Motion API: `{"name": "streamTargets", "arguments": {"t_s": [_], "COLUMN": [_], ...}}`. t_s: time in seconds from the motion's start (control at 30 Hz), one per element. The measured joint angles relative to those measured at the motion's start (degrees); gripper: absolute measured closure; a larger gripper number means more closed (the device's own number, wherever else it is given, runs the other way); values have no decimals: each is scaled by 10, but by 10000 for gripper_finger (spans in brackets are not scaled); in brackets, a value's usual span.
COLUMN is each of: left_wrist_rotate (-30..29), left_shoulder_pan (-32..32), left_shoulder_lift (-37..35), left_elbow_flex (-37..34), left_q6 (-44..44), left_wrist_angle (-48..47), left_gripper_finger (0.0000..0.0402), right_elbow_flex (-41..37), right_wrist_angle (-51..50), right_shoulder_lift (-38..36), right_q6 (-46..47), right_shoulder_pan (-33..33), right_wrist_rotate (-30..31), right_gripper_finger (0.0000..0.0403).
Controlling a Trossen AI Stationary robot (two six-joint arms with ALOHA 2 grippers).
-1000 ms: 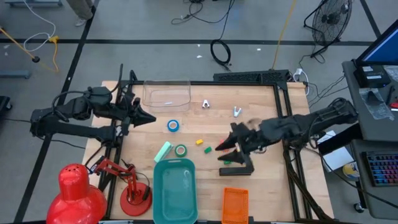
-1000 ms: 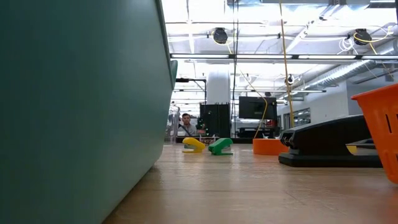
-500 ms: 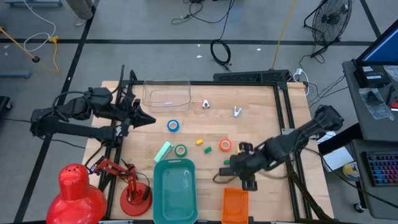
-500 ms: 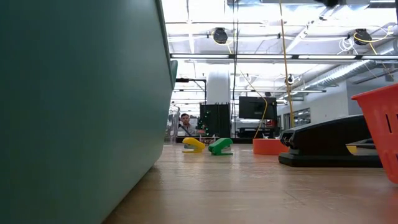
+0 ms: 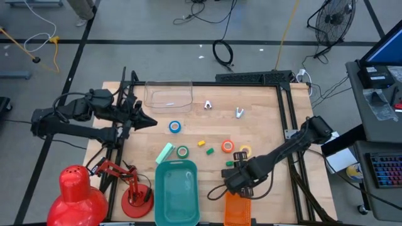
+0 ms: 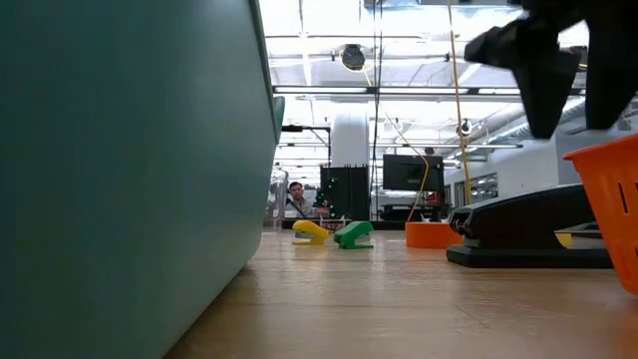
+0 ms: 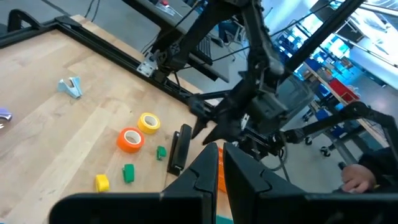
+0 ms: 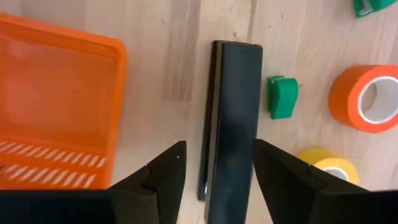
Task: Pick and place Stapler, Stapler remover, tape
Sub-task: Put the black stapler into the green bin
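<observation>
The black stapler [image 8: 235,112] lies flat on the table beside the orange basket [image 8: 56,99]. My right gripper [image 8: 219,144] hangs open above it, one finger on each side, and the low view shows it [image 6: 558,60] well clear of the stapler [image 6: 528,229]. Four tape rolls lie flat: blue [image 5: 174,127], green [image 5: 182,151], orange [image 5: 227,146] and yellow [image 5: 244,151]. Two small stapler removers [image 5: 207,105] [image 5: 239,113] sit toward the far edge. My left gripper [image 5: 149,121] waits shut at the table's left.
A teal bin [image 5: 177,191] stands at the near edge, left of the orange basket [image 5: 237,210]. A clear container [image 5: 168,94] sits at the far edge and a red lamp [image 5: 81,194] in the near left corner. Small yellow [image 5: 201,143] and green [image 5: 210,150] staplers lie among the rolls.
My right gripper has swung from beside the orange tape toward the near edge and a little right, ending over the stapler by the orange basket and entering the low view from above. The orange and yellow rolls have come into view. The stapler has stayed put.
</observation>
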Motion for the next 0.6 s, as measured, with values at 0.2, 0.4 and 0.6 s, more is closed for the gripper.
{"name": "streamTargets", "arguments": {"t_s": [0.2, 0.4, 0.6], "left_wrist_rotate": [-1, -11, -42], "left_shoulder_pan": [-15, -29, -40], "left_shoulder_lift": [0, 0, 0], "left_elbow_flex": [0, 0, 0], "left_q6": [2, 2, 2], "left_wrist_angle": [0, -1, -10], "left_gripper_finger": [376, 376, 376], "right_elbow_flex": [-52, -90, -113], "right_wrist_angle": [40, 55, 75], "right_shoulder_lift": [3, 3, 3], "right_q6": [3, 25, 38], "right_shoulder_pan": [-12, -14, -15], "right_wrist_rotate": [20, 16, -12], "right_gripper_finger": [222, 222, 222]}}
